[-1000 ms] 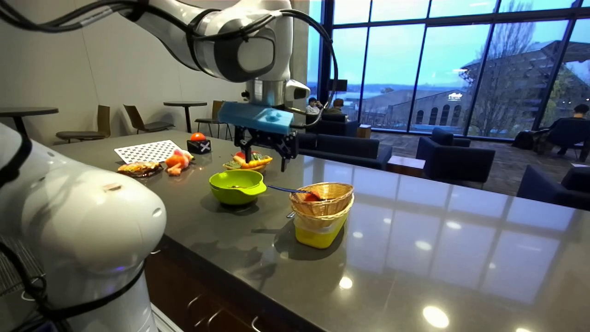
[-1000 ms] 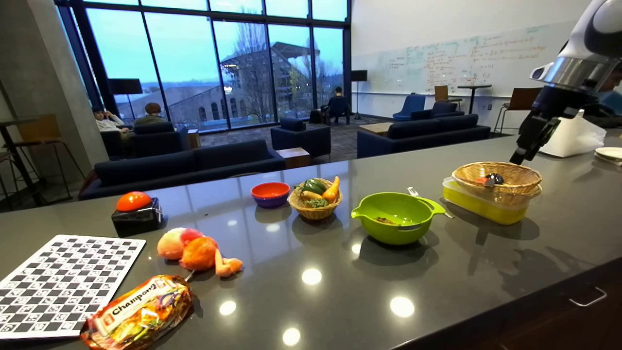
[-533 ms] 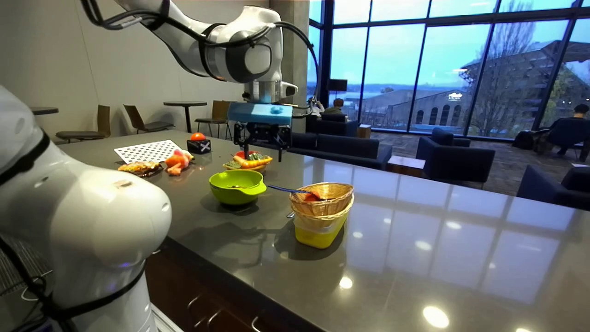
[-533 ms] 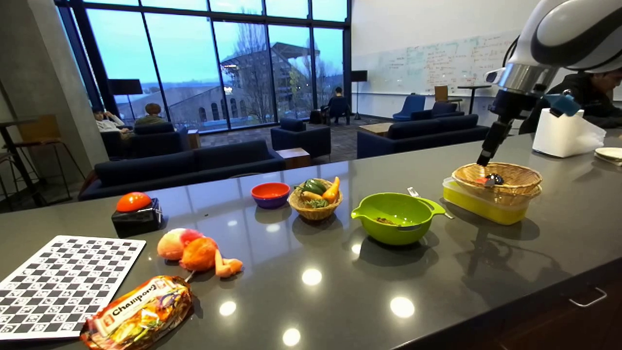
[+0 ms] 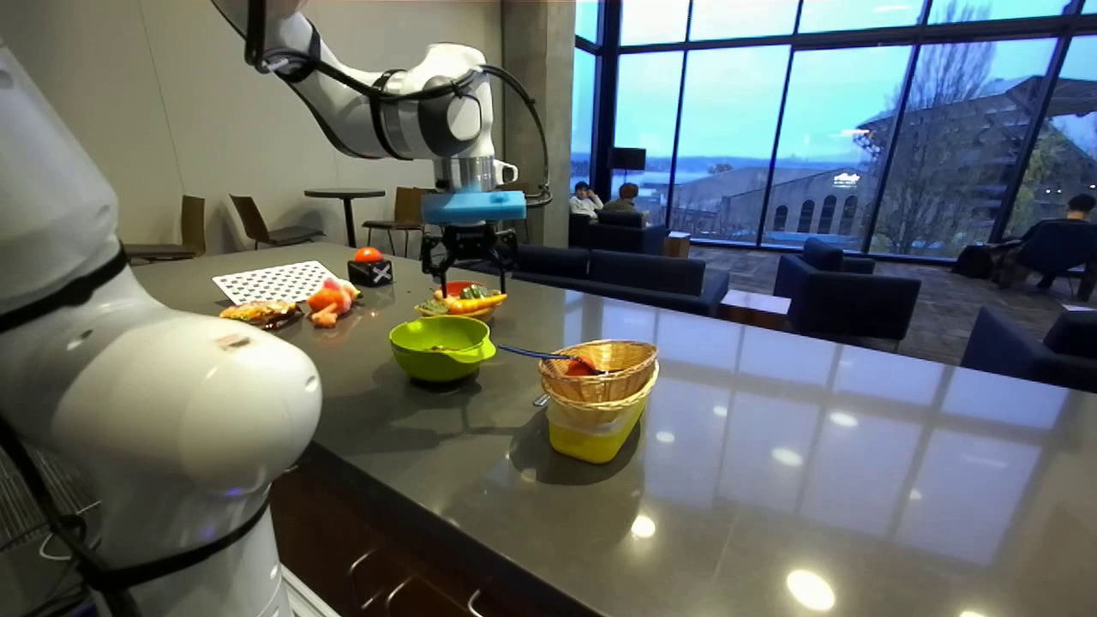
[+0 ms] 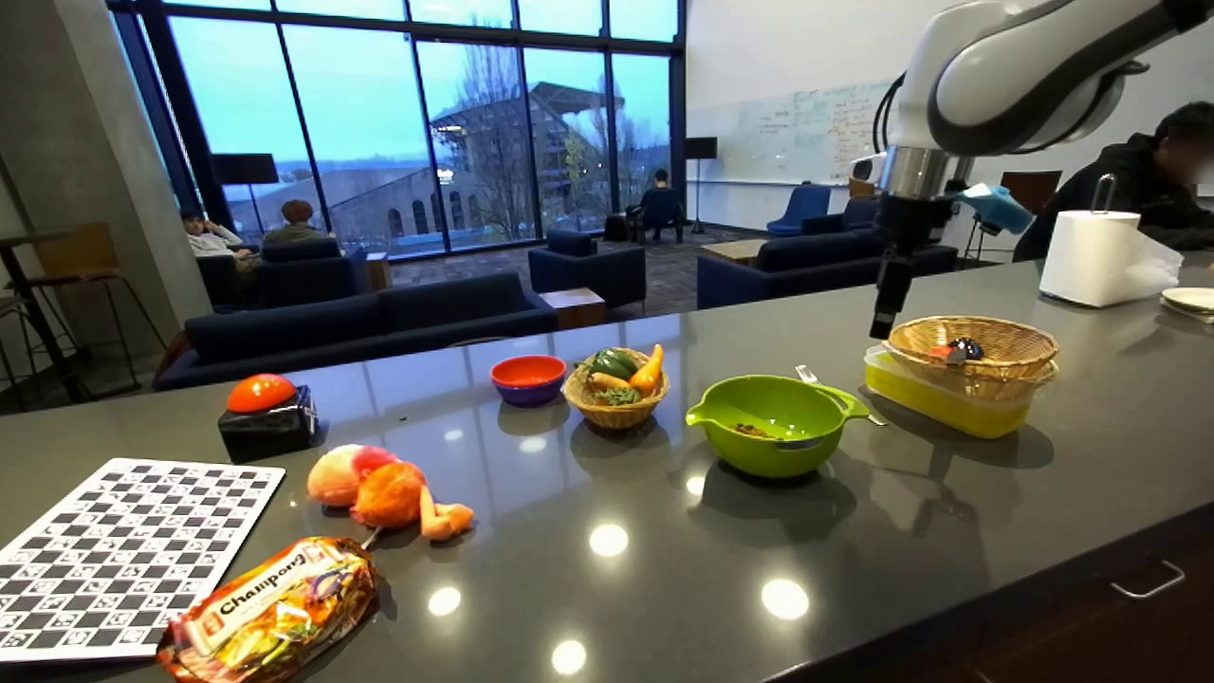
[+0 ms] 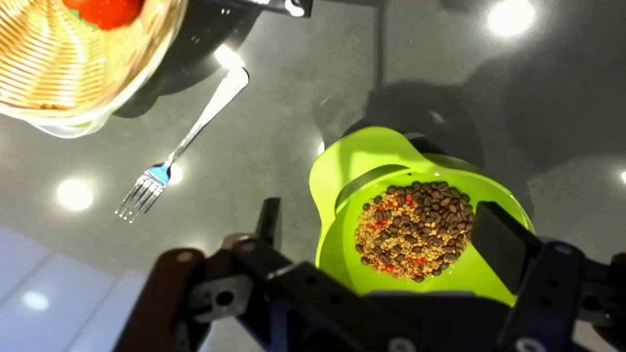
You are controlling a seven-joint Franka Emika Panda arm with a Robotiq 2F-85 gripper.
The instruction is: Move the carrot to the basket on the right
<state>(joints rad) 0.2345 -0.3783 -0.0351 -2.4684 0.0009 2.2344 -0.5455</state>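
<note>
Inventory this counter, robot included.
Green bowl: one, lime, near fork.
Bean mix: one, brown, inside.
Fork: one, silver, near tub.
Tub: one, yellow, alongside.
Wicker basket: possibly two, tan, on tub.
Utensil: one, blue-handled, inside.
Pieces: unclear, red, inside.
Small basket: one, tan, near green bowl.
Carrots: possibly two, orange, inside.
Vegetables: two visible, green, inside.
Small bowl: possibly two, red-purple, near small basket.
Box: one, black-red, near board.
Board: one, black-white, by packet.
Packet: one, multicoloured, alongside.
Plush cluster: one, pink-orange, by packet.
Paper roll: one, white, beyond tub.
Plates: several, white, alongside.
Robot arm: one, white, overhead.
Jaws: two, black, open midair.
</note>
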